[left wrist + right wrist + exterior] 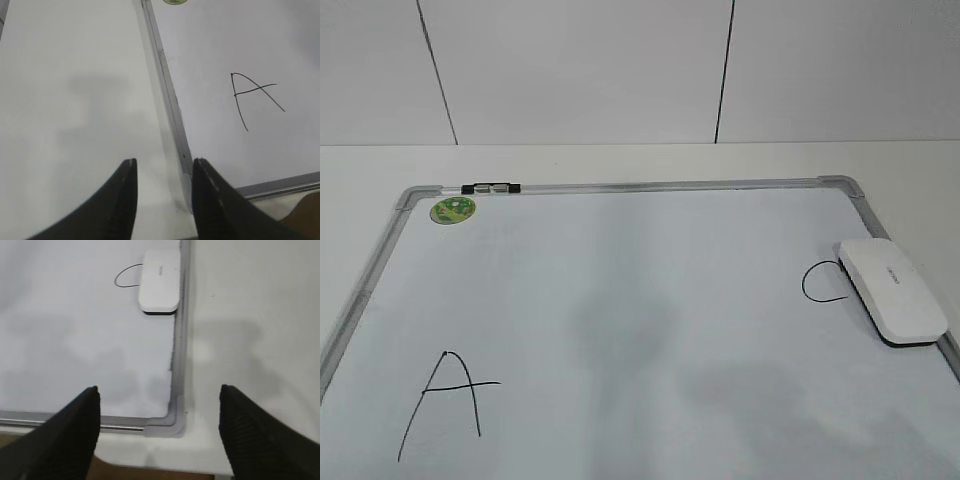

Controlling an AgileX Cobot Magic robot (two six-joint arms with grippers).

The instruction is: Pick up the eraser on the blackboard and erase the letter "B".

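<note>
Eraser (159, 281) sits on board (620, 300) against right frame, covering part of "C" (817, 281). No "B" visible. My right gripper (159, 432) wide open, empty, lined up behind it; left gripper (162, 200) partly open, empty.

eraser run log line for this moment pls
eraser: on blackboard right edge, beside C | B: not seen | left gripper: open, empty | right gripper: open, empty

Blackboard (620, 330) lies flat on a white table (620, 160), grey frame with rounded corners. Eraser (890, 290) rests at the right edge, against the frame, touching the letter "C" (820, 282). Letter "A" (445, 405) sits lower left. Green sticker (452, 210) at upper-left corner; black-and-clear clip (490, 187) on top frame just beside it.
</note>
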